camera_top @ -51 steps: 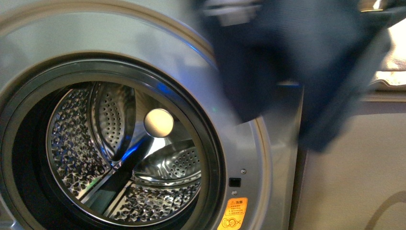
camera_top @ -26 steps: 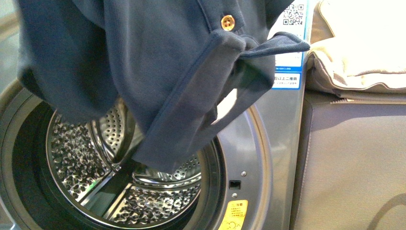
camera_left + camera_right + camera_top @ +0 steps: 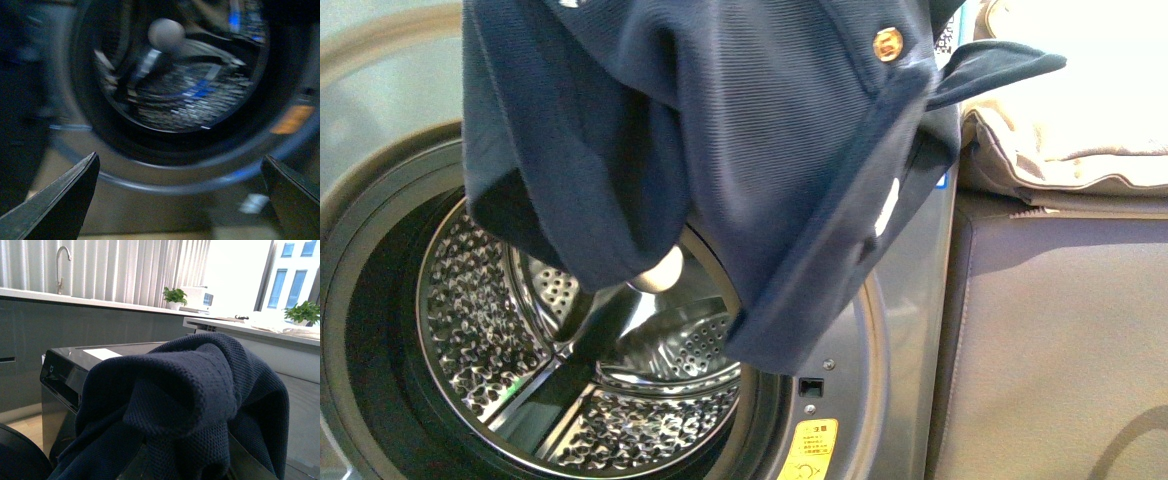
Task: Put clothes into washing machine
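Observation:
The clothes [image 3: 750,150], a dark navy ribbed knit garment with a gold button [image 3: 888,43], hang from above in the front view. They drape over the upper part of the washing machine's open porthole [image 3: 380,300]. The steel drum [image 3: 570,400] shows below them. In the right wrist view the clothes [image 3: 190,405] are bunched over my right gripper, which is shut on them, its fingers hidden by the fabric. My left gripper [image 3: 180,200] is open and empty, facing the drum [image 3: 185,75] from close by. Neither gripper shows in the front view.
A beige cushion [image 3: 1070,110] lies on a grey-brown panel [image 3: 1060,340] right of the machine. An orange sticker [image 3: 810,450] sits by the porthole's lower right. The right wrist view shows a black appliance [image 3: 65,375] and a counter with a tap [image 3: 62,265].
The clothes swung from the upper right across the porthole to the left, then shifted back a little to the right. They now cover the blue-white label.

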You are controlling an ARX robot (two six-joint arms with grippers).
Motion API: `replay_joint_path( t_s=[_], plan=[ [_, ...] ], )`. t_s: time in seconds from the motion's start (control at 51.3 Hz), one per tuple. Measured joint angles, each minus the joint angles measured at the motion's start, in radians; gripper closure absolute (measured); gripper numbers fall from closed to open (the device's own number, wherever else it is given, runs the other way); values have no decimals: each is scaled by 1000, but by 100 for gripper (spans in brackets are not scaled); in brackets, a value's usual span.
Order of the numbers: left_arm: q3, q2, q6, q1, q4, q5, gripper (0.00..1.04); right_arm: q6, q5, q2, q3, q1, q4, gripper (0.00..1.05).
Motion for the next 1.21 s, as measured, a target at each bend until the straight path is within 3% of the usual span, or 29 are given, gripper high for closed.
replay_joint_path(
  t_s=[0.097, 0.175, 0.39, 0.643, 0.955, 1.209],
  plan=[
    [19, 106, -180, 140, 68, 360, 7, 0, 2, 0, 0, 0, 0, 92],
    [58, 161, -242, 186, 129, 454, 7, 0, 2, 0, 1, 0, 0, 92],
    [178, 360, -273, 187, 327, 515, 7, 0, 3, 0, 1, 0, 0, 92],
    [390, 627, -225, 64, 531, 515, 7, 0, 3, 0, 1, 0, 0, 92],
    [573, 970, -276, -51, 917, 645, 7, 0, 3, 0, 1, 0, 0, 92],
    [661, 1159, -359, -88, 1112, 642, 7, 0, 3, 0, 1, 0, 0, 92]
  ],
)
